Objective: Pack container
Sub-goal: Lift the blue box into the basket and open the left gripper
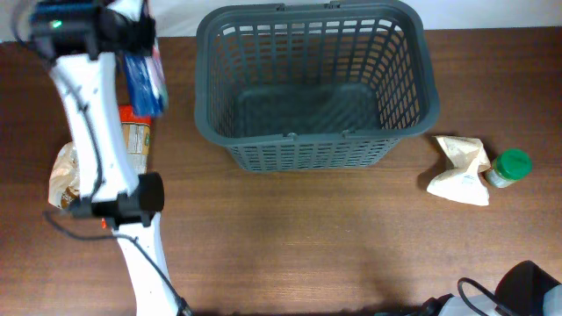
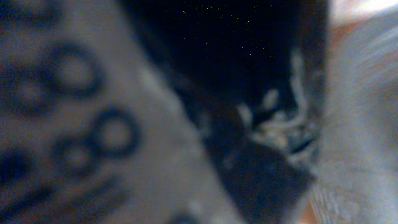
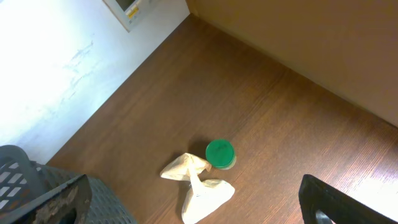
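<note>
The container (image 1: 307, 136) is a large dark grey slotted basket at the back middle of the table, and nothing shows inside it. My left gripper (image 1: 142, 48) is at the far left back, left of the basket, shut on a blue packet (image 1: 146, 83) that hangs below it. The left wrist view is filled by a blurred close-up of a packet with printed digits (image 2: 81, 124). My right gripper (image 3: 189, 208) is open and empty, high above the table's right side, with its fingers wide apart.
A crumpled white paper bag (image 1: 458, 171) (image 3: 199, 190) and a green-lidded jar (image 1: 509, 167) (image 3: 219, 153) lie right of the basket. An orange packet (image 1: 136, 136) and a clear bag of brown food (image 1: 63, 171) lie under the left arm. A white wall (image 3: 56, 68) borders the table.
</note>
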Robot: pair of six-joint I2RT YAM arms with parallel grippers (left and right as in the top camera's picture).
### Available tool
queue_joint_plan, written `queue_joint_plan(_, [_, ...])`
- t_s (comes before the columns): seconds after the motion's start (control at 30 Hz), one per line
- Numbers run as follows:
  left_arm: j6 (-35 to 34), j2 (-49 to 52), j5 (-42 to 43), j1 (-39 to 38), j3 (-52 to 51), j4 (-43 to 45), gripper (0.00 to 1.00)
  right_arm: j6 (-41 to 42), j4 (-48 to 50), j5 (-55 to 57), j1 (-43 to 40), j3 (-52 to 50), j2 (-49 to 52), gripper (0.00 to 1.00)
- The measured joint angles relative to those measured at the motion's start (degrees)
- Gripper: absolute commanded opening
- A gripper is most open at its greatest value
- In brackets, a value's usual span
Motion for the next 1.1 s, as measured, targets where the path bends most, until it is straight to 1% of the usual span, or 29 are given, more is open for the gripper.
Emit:
queue_joint_plan(0.07, [5.9, -6.1, 0.0, -2.4, 0.8, 4.0, 0.02, 0.0, 0.0, 0.0, 0.0, 0.0, 0.0, 0.99])
queue_joint_plan(0.13, [13.4, -12.0, 0.1, -7.5, 1.5, 7.7, 0.02, 0.0, 0.0, 0.0, 0.0, 0.0, 0.0, 0.99])
queue_joint_plan(0.17, [19.2, -14.6, 0.2, -11.3, 1.9, 9.2, 0.01, 0.0, 0.0, 0.0, 0.0, 0.0, 0.0, 0.99])
queue_joint_plan(0.27, [32.4, -17.4, 2.1, -21.4, 2.2, 9.9, 0.01, 0.0, 0.0, 0.0, 0.0, 0.0, 0.0, 0.99])
queue_joint_plan(0.3, [35.5, -17.4, 2.9, -23.7, 1.6, 10.0, 0.02, 0.0, 0.0, 0.0, 0.0, 0.0, 0.0, 0.99])
queue_joint_plan(0.4, [43.0, -15.9, 4.0, -28.2, -4.1, 11.5, 0.02, 0.0, 0.0, 0.0, 0.0, 0.0, 0.0, 0.99])
queue_joint_plan(0.47, [46.7, -11.3, 2.9, -30.8, -10.9, 14.1, 0.01, 0.0, 0.0, 0.0, 0.0, 0.0, 0.0, 0.99])
queue_joint_plan(0.57, [48.5, -4.7, -0.6, -32.3, -18.7, 16.1, 0.02, 0.0, 0.0, 0.0, 0.0, 0.0, 0.0, 0.99])
queue_joint_plan(0.6, [49.1, -0.1, -2.6, -32.9, -22.5, 16.3, 0.02, 0.0, 0.0, 0.0, 0.0, 0.0, 0.0, 0.99])
queue_joint_plan(0.63, [49.2, 2.3, -3.3, -33.2, -23.9, 16.3, 0.02, 0.0, 0.0, 0.0, 0.0, 0.0, 0.0, 0.99])
queue_joint_plan(0.67, [49.5, 6.2, -4.7, -33.6, -26.3, 16.0, 0.07, 0.0, 0.0, 0.0, 0.0, 0.0, 0.0, 0.99])
queue_joint_plan(0.7, [49.5, 8.1, -5.0, -33.8, -27.2, 15.8, 0.19, 0.0, 0.0, 0.0, 0.0, 0.0, 0.0, 0.99])
queue_joint_plan(0.73, [49.5, 10.0, -5.7, -34.1, -27.7, 15.7, 0.52, 0.0, 0.0, 0.0, 0.0, 0.0, 0.0, 0.99])
queue_joint_plan(0.77, [49.1, 11.4, -6.2, -34.4, -28.1, 16.4, 0.99, 0.0, 0.0, 0.0, 0.0, 0.0, 0.0, 0.99])
queue_joint_plan(0.9, [47.4, 11.4, -6.8, -34.8, -27.9, 19.3, 0.99, 0.0, 0.0, 0.0, 0.0, 0.0, 0.0, 0.99])
queue_joint_plan(1.0, [42.6, 10.4, -7.8, -34.8, -27.9, 19.1, 0.99, 0.0, 0.0, 0.0, 0.0, 0.0, 0.0, 0.99])
queue_joint_plan(1.1, [36.2, 5.5, -11.4, -34.7, -27.9, 18.2, 0.99, 0.0, 0.0, 0.0, 0.0, 0.0, 0.0, 0.99])
